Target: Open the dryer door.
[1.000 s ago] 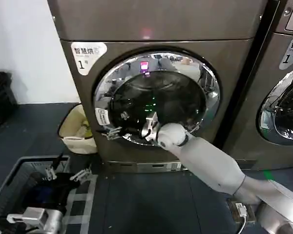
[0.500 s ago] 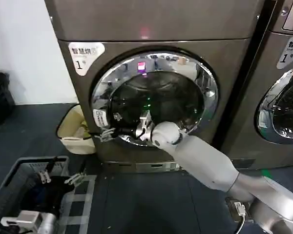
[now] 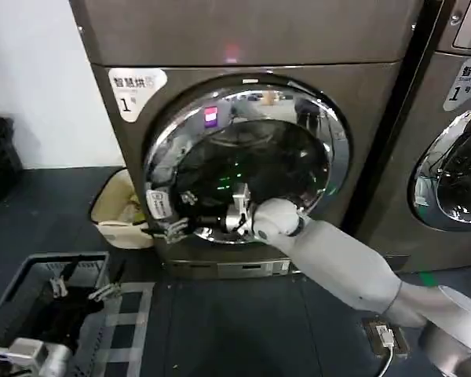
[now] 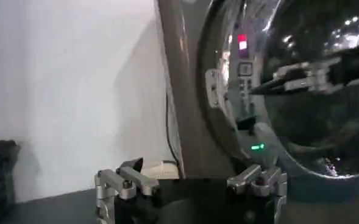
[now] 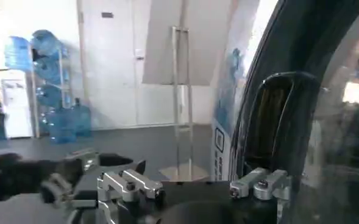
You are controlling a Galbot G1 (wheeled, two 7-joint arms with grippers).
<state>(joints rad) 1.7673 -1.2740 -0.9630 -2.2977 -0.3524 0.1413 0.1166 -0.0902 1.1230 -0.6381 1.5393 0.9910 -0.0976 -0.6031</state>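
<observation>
The left end effector [image 3: 78, 289] hangs low at the robot's left, over a dark wire basket [image 3: 16, 275] on the floor, its fingers [image 4: 119, 182] spread apart and holding nothing. Just beyond it a cream laundry bag [image 3: 118, 208] lies on the floor at the foot of the dryer [image 3: 243, 47]. The right arm reaches forward from the lower right to the front of the machine, where the right end effector [image 3: 169, 229] sits at the lower left edge of the dryer door [image 3: 247, 161], beside the small white sticker [image 3: 158, 203] on the chrome rim. In the right wrist view its fingers [image 5: 130, 185] stand apart, with the door's edge between them; whether they press on the edge cannot be told. The door's left side stands slightly out from the dryer's grey front panel; the left wrist view shows a narrow gap behind the rim. Its dark domed glass reflects green and pink lights. Farthest right, a second machine [image 3: 455, 141] with a similar chrome-rimmed door stands beside the dryer.
</observation>
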